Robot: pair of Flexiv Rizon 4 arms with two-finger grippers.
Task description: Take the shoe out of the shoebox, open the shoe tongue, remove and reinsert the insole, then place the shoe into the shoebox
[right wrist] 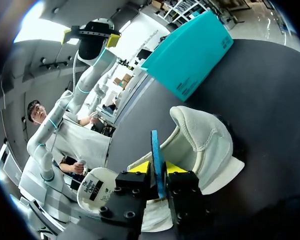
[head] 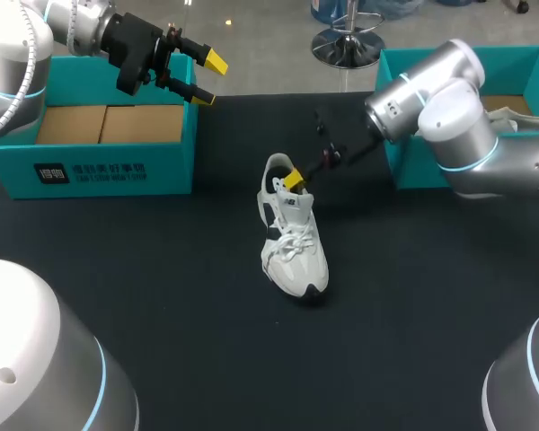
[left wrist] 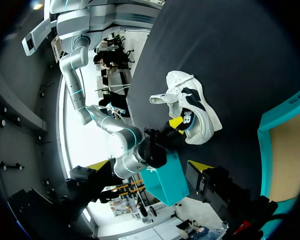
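Observation:
A white sneaker with dark side panels lies mid-table, toe toward the front edge. My right gripper sits at its heel opening. In the right wrist view that gripper is shut on the thin blue insole, which stands on edge between the yellow fingertips, just over the shoe's padded heel collar. My left gripper hangs open and empty above the left teal shoebox, well away from the shoe. From the left wrist view the sneaker lies ahead, with the right gripper at its heel.
The left teal box has a brown cardboard floor. A second teal box stands at the back right behind my right arm, with something white inside. Dark tabletop surrounds the shoe.

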